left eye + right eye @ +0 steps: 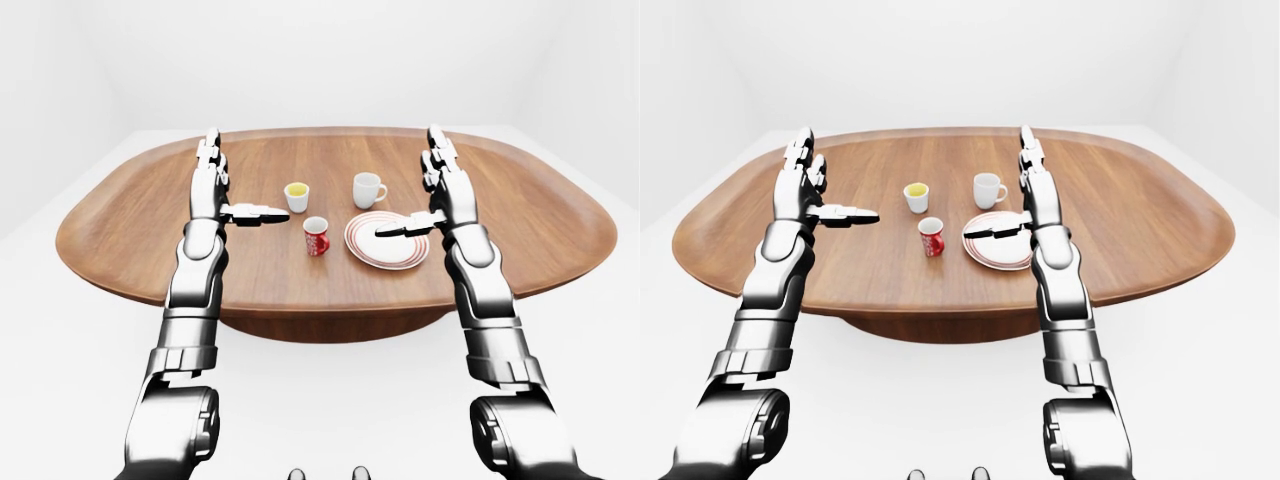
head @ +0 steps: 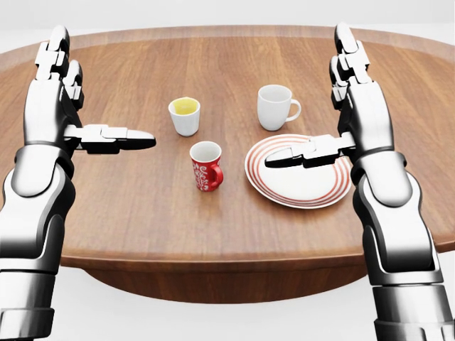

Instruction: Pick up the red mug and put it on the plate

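In the head view the red mug point(image 2: 205, 166) stands upright on the wooden desk point(image 2: 142, 206), just left of the striped plate point(image 2: 302, 186) and apart from it. The right hand point(image 2: 334, 106) is spread, its thumb stretched over the plate toward the mug — not touching it; the left hand point(image 2: 71, 106), also spread and empty, hovers well left of the mug. Above the mug sit a small white cup with yellow inside point(image 2: 185, 115) and a white mug point(image 2: 276, 106). The left-eye view adds the whole oval desk and both full arms — the right-eye view shows nearly the same.
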Controlling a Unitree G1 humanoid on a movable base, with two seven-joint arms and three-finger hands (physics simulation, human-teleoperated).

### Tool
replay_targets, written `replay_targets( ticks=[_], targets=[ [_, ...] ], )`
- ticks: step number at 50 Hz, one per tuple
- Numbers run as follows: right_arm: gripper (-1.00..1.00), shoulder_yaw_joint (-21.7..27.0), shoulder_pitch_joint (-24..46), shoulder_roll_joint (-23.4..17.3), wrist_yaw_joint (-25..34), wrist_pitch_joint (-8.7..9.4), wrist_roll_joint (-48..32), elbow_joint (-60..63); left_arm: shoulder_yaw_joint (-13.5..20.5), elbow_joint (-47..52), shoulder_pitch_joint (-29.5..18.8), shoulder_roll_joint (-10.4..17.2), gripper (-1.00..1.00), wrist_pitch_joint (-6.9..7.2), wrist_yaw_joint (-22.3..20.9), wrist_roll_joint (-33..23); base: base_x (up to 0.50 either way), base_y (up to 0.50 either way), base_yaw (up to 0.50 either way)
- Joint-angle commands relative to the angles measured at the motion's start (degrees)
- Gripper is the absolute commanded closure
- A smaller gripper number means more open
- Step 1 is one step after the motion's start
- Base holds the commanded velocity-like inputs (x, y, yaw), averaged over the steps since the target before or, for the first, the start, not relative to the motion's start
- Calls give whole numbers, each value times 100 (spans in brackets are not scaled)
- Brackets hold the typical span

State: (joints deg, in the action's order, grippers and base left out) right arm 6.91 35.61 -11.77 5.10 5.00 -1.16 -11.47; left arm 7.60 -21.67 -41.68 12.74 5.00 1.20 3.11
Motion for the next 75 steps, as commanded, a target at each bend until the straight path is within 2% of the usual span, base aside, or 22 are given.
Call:
replay_targets(
  ticks=[1,75],
  targets=[
    [-100,-22,55,6,37,0,-47,-106,-3,1,-15,2,-100,0,8,-9,25,0,0],
    [-100,-30,-40,6,210,0,-166,168,22,221,-53,42,-100,0,21,-47,29,0,0]
  ],
)
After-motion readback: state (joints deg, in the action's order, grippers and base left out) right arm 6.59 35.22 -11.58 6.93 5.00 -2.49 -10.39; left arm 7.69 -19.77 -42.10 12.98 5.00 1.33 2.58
